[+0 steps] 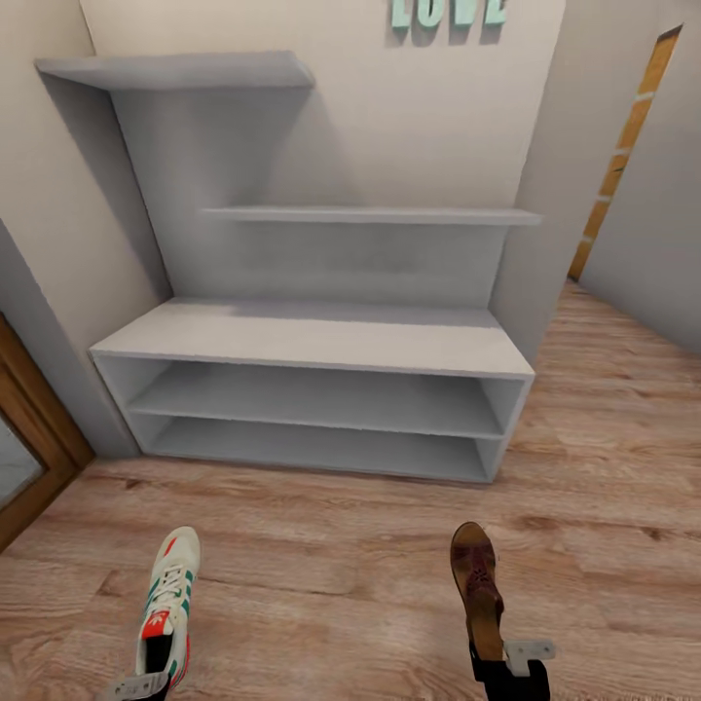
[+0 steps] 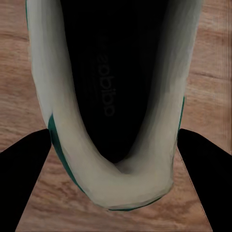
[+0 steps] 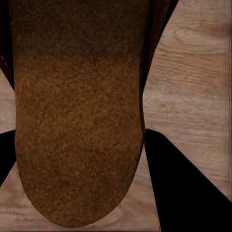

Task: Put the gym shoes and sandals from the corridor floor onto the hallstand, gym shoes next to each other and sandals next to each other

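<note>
White gym shoe (image 1: 169,602) between left jaws, sandal (image 1: 477,588) (brown) between right

Left gripper (image 1: 146,682): low in head view, fingers closed on gym shoe (image 1: 167,604) heel.
Right gripper (image 1: 511,662): low, fingers clamped on sandal (image 1: 477,584) heel.

The head view looks forward and steeply down from above the floor (image 1: 331,584), facing the hallstand (image 1: 321,341) from near; the gym shoe (image 1: 167,599) and the sandal (image 1: 477,584) lie at its near edge, in front of the hallstand; the left wrist view looks from very close into the heel opening of the same gym shoe (image 2: 116,96), floor behind it; the right wrist view looks from very close onto the footbed of the same sandal (image 3: 77,111), over the same floor.
</note>
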{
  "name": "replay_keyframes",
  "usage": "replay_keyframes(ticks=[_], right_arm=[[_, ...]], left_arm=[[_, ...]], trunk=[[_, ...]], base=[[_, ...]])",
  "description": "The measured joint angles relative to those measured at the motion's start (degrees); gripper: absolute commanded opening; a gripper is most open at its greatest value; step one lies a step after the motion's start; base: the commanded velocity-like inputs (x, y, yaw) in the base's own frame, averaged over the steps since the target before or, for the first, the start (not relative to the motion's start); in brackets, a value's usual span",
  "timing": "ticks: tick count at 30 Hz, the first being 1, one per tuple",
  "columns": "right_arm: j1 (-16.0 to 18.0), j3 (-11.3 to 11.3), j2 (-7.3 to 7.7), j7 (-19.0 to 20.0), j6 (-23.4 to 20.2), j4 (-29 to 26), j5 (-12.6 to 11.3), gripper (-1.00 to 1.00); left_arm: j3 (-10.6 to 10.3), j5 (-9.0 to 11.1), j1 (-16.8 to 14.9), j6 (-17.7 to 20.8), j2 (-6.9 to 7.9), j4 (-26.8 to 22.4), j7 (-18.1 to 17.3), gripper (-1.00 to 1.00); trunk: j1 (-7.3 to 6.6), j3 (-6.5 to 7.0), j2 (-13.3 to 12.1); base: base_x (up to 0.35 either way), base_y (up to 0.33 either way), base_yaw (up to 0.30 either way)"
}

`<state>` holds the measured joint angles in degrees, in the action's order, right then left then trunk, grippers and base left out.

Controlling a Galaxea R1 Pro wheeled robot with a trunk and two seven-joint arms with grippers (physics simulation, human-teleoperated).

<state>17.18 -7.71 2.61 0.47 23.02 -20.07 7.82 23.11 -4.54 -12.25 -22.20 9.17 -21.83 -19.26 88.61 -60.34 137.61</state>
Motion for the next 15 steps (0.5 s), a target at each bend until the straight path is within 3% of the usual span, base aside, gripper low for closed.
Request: replay_keyframes(ticks=[8, 15], right_arm=[[0.0, 0.1, -0.07, 0.1, 0.0, 0.0, 0.1, -1.00], [0.0, 0.1, 0.06, 0.1, 0.0, -0.1, 0.1, -1.00]], left_arm=[[0.0, 0.0, 0.0, 0.0, 0.00, 0.0, 0.0, -1.00], [0.0, 0.0, 0.0, 0.0, 0.00, 0.0, 0.0, -1.00]], trunk=[[0.00, 0.00, 0.0], [0.00, 0.00, 0.0]], base=[[0.000, 0.000, -0.170], [0.000, 0.000, -0.033]])
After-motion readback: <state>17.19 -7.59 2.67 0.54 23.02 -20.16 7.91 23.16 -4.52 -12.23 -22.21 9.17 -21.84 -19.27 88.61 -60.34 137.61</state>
